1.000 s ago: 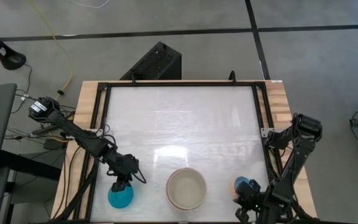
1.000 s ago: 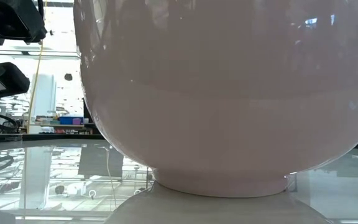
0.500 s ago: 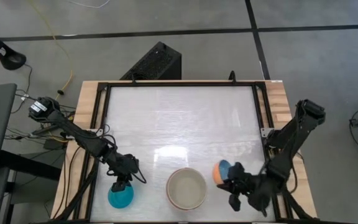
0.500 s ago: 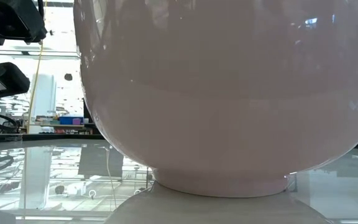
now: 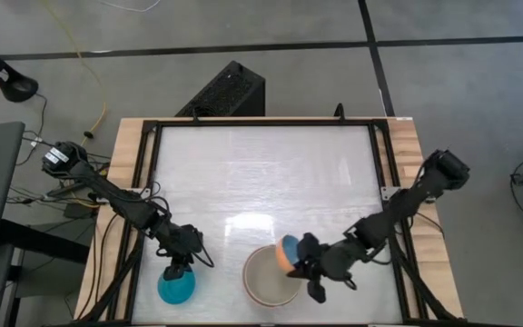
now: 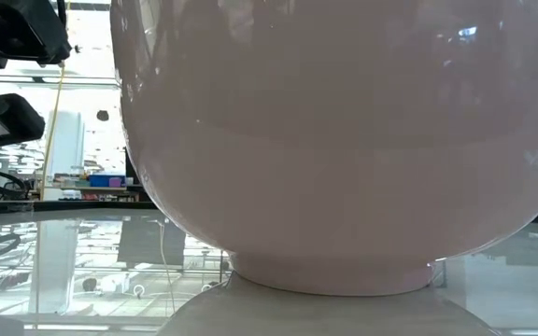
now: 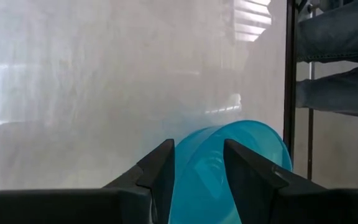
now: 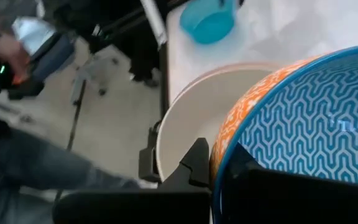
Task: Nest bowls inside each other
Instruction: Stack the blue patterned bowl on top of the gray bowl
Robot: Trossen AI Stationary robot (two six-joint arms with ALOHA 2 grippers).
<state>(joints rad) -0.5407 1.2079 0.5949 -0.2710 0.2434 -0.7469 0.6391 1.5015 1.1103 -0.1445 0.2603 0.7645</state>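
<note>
A large cream bowl [image 5: 271,280] stands at the table's near edge and fills the low view [image 6: 344,140]. My right gripper [image 5: 307,264] is shut on a small bowl [image 5: 288,252], orange outside with a blue zigzag pattern inside. It holds this bowl over the cream bowl's right rim [image 8: 185,106]. Left of the cream bowl, my left gripper [image 5: 179,264] is part open around the wall of a teal-blue bowl [image 5: 176,287], which shows between its fingers in the left wrist view [image 7: 199,177]. My left gripper straddles the teal-blue bowl's wall near the rim [image 7: 188,158], slanting down from the table's far left. One finger [image 7: 159,173] stands outside the wall, the other [image 7: 247,177] in front of the bowl's inside. Whether the bowl's base is on the table I cannot tell. My right gripper pinches the patterned bowl's rim [image 8: 219,155], one finger [image 8: 197,163] on the orange outside; the other is inside the bowl. The fingers come slanting down from the table's right. The bowl is lifted clear and tilted above the cream bowl.
Black frame rails [image 5: 150,182] run along the table's sides. A black box [image 5: 230,91] stands beyond the far edge. A person's legs in jeans show beside the table [image 7: 337,68]. The far half of the table [image 5: 261,173] is bare.
My right gripper has carried the patterned bowl from the table's near right corner toward the left and upward, over the cream bowl's right rim. Its wrist has rolled and the bowl has tipped with it. The gripper stays shut.
</note>
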